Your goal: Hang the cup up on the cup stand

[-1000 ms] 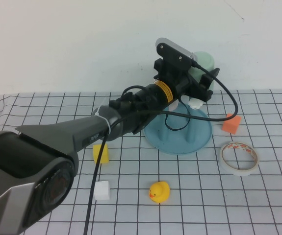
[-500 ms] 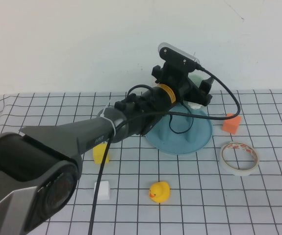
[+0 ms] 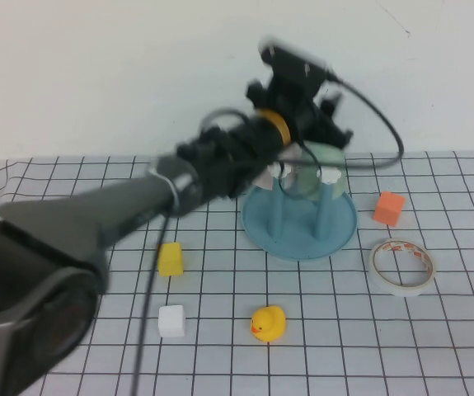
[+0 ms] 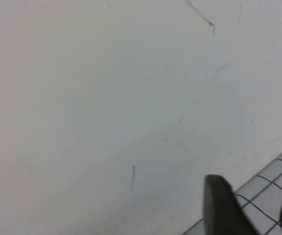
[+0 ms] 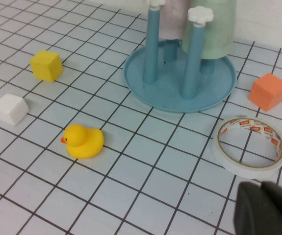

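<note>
- Lifting clear: left gripper [image 3: 327,124] above the cup stand [image 3: 300,227], jaws parted, holding nothing.
- Cup [image 3: 319,169] inverted on a rear peg, long axis upright, directly under the gripper.
- Higher than a second ago, cup now released.
- Right gripper [image 5: 266,208] parked near the tape roll [image 5: 250,145], pinched shut.

Obstacles: cup stand [image 3: 299,223] mid-table, orange cube [image 3: 389,208] and tape roll [image 3: 401,266] beside it; left pincer [image 4: 251,208] above. Open grid nearer.
</note>
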